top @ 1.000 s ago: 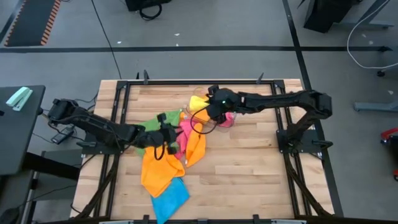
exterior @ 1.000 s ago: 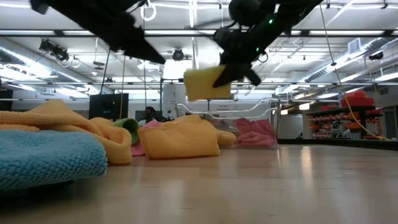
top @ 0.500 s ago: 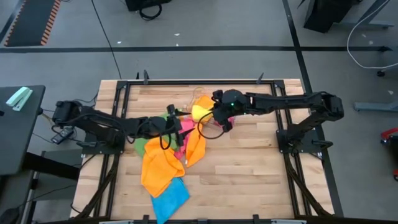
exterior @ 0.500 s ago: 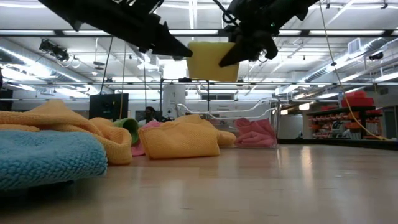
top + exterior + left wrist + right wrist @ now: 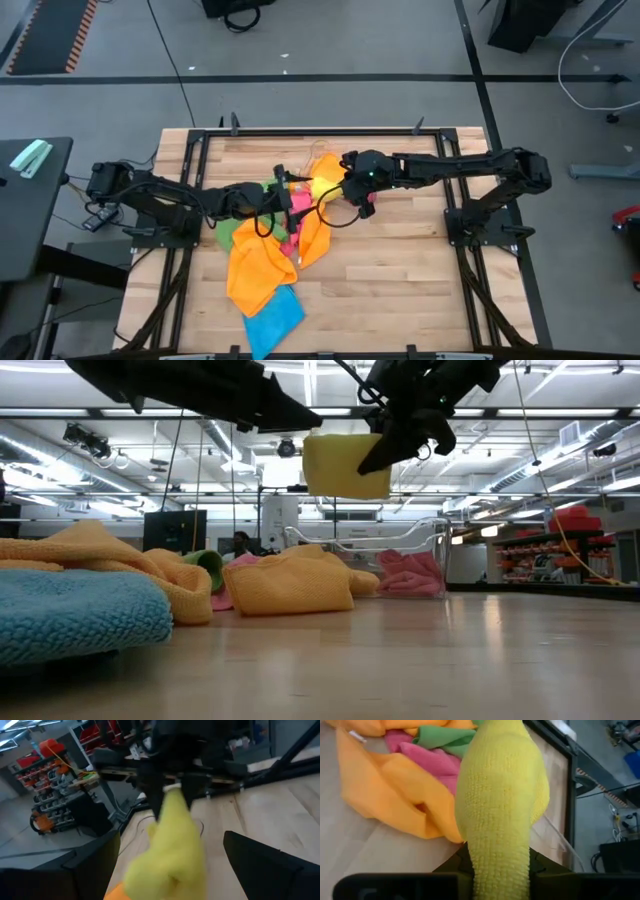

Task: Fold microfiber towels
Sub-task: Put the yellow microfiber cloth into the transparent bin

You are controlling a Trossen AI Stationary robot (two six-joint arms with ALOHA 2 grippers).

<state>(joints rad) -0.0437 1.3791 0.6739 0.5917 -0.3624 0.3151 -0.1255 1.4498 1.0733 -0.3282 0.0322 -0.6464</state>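
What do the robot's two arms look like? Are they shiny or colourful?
Both arms are dark, nearly black, made of slim jointed sections with rounded joints. The left arm and the right arm each carry thin black cables looping near the wrist. A small green light glows near the right hand. The left hand has two flat dark fingers. No colourful markings show.

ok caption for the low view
Right gripper holds a yellow towel aloft while the open left gripper nears it.

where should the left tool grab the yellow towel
By its free hanging edge, coming in level from the side facing the left tool. The yellow towel hangs in the air from the right tool, pinched at one end, so the opposite edge is loose and clear of the pile.
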